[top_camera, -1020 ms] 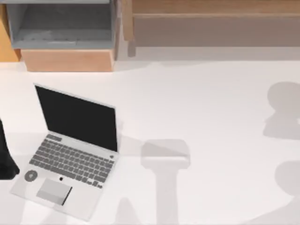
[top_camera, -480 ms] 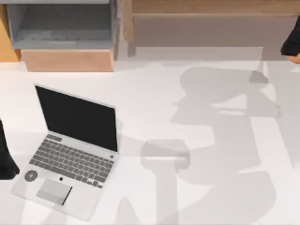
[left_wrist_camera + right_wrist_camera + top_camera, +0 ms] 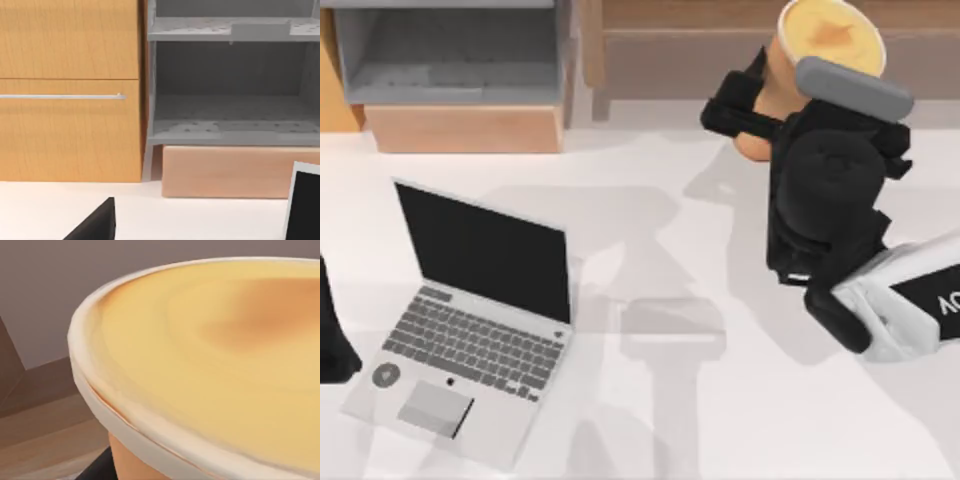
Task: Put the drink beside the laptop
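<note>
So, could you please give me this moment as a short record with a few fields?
drink: tan-orange cup, upright, at the far right of the table, in front of the wooden shelf
right claw: closed on the cup's side
laptop: open, black screen, at the table's left
left claw: parked at the left edge, beside the laptop
gap: the cup is far from the laptop, with bare table between
task state: cup not yet beside the laptop

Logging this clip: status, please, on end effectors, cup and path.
Right end effector shut on the cup, far right of table. Left arm parked at left edge. Laptop open, front left; bare table between.
</note>
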`<move>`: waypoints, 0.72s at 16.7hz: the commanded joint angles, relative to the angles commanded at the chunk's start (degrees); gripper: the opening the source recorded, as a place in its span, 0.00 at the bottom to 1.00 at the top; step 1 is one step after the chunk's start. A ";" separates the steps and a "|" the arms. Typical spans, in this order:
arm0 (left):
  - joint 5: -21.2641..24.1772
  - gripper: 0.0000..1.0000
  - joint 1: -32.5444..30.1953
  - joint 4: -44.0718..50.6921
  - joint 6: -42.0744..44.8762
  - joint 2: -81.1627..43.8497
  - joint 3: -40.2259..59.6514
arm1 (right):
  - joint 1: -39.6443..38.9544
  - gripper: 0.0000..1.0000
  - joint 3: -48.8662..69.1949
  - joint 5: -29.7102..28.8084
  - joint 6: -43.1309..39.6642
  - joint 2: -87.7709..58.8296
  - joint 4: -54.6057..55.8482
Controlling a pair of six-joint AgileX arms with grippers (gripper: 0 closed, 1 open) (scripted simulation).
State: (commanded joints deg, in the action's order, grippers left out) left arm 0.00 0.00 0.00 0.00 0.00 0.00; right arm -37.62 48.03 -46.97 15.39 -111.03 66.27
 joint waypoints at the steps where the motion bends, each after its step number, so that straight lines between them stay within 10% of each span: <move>1: 0.00 1.00 0.00 0.00 0.00 0.00 0.00 | -4.13 0.00 0.58 -4.05 1.00 0.05 -1.77; 12: 0.00 1.00 0.00 0.00 0.00 0.00 0.00 | -33.13 0.00 1.88 -27.09 5.60 -0.86 -20.49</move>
State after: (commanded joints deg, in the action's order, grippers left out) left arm 0.00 0.00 0.00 0.00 0.00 0.00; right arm -70.75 49.92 -74.06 20.99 -111.89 45.78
